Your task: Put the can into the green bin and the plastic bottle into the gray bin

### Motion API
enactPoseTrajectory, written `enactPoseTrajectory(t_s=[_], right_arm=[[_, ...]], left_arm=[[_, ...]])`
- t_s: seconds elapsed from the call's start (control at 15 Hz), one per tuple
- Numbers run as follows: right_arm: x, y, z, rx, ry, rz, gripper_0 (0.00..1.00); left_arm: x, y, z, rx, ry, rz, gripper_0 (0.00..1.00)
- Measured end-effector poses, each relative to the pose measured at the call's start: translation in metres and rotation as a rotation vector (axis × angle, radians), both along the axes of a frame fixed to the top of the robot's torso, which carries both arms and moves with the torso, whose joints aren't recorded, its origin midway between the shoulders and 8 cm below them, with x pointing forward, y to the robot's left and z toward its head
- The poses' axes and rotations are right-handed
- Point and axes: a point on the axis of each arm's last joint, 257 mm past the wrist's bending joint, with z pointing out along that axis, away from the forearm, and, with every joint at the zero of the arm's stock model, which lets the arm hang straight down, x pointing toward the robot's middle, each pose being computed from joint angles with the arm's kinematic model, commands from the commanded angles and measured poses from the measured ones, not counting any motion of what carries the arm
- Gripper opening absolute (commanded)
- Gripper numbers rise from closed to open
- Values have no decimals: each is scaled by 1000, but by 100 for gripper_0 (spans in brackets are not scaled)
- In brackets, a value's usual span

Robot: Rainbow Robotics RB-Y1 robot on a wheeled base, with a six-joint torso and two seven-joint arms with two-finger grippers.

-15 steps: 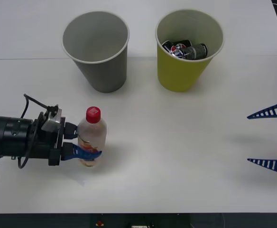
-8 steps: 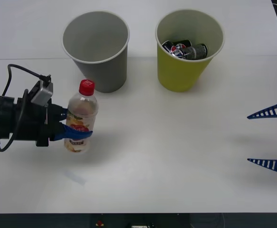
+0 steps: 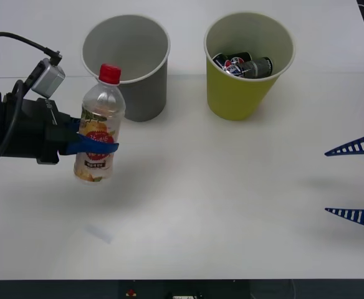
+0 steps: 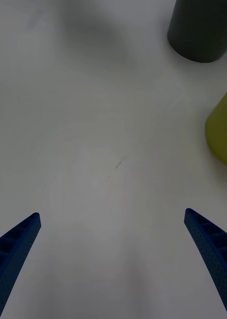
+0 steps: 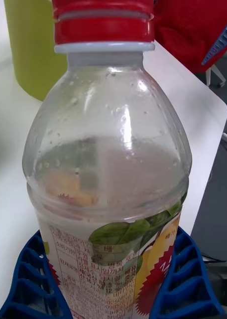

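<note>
White table (image 3: 232, 205), gray bin (image 3: 132, 68), green bin (image 3: 241, 75)

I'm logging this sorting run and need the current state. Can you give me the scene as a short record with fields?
Left gripper: shut on the small clear plastic bottle with a red cap, held upright above the white table, beside the gray bin.
Right gripper: open, idle at the table's right edge.
Gray paper cup-shaped bin: nothing inside.
Yellow-green paper cup-shaped bin: holds cans.
Step left: bottle into gray bin.

The small clear plastic bottle (image 5: 108, 199) carries a white label (image 5: 93, 279) with fine print. The print is too small to read.
</note>
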Motion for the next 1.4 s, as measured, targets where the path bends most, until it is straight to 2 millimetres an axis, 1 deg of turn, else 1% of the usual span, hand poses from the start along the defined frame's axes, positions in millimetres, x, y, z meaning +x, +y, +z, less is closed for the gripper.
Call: enactPoseTrajectory(t_s=[0.2, 0.27, 0.47, 0.6, 0.87, 1.07, 1.4], right_arm=[[0, 0, 0, 0, 0, 0, 100], [0, 0, 0, 0, 0, 0, 100], [0, 0, 0, 0, 0, 0, 100], [0, 0, 0, 0, 0, 0, 100], [0, 0, 0, 0, 0, 0, 100], [0, 0, 0, 0, 0, 0, 100], [0, 0, 0, 0, 0, 0, 100]], left_arm=[[16, 3, 29, 53, -36, 30, 0], [21, 3, 36, 72, -56, 33, 0], [41, -3, 56, 91, -36, 52, 0], [58, -4, 73, 119, -46, 57, 0], [93, 3, 103, 188, -39, 90, 0], [120, -1, 114, 211, -53, 127, 0], [167, -1, 117, 231, -57, 213, 0]])
